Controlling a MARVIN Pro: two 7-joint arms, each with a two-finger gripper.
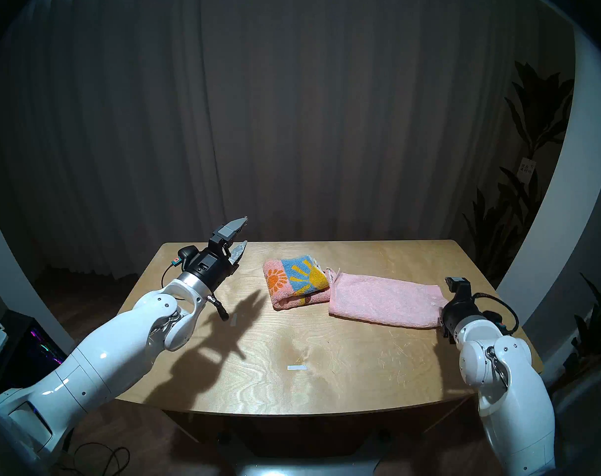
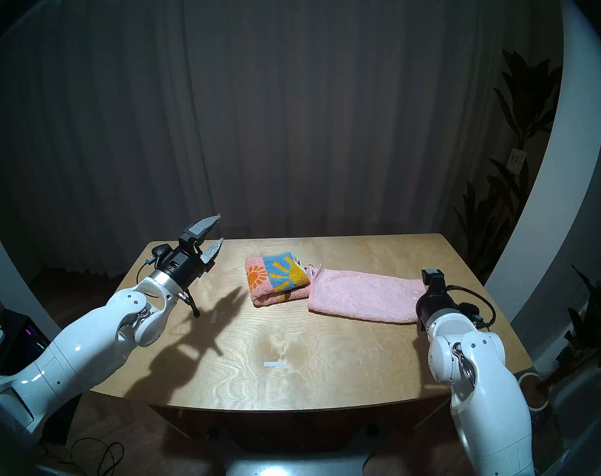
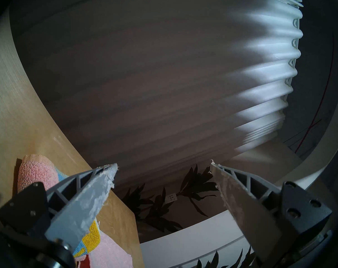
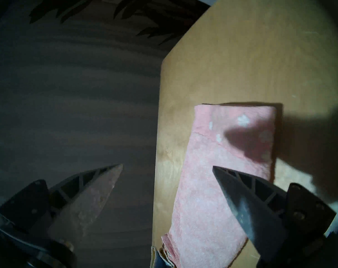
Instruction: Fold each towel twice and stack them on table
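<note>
The sunflower towel (image 1: 295, 281) lies folded into a thick small packet at the far middle of the table (image 1: 326, 362). Touching its right side, the pale pink towel (image 1: 385, 302) lies flat as a long folded rectangle. My left gripper (image 1: 242, 233) is raised over the far left corner, left of the sunflower towel, open and empty; its wrist view shows the jaws (image 3: 163, 163) wide apart. My right wrist (image 1: 459, 310) stands at the pink towel's right end and hides the fingers there. In the right wrist view the right gripper (image 4: 167, 166) is open above the pink towel (image 4: 222, 165), holding nothing.
Two small white tape marks (image 1: 296, 367) (image 1: 234, 320) lie on the wood. A dark curtain hangs behind the table, and leafy plants (image 1: 532, 156) stand beyond its right side. The table's far edge runs close behind both towels.
</note>
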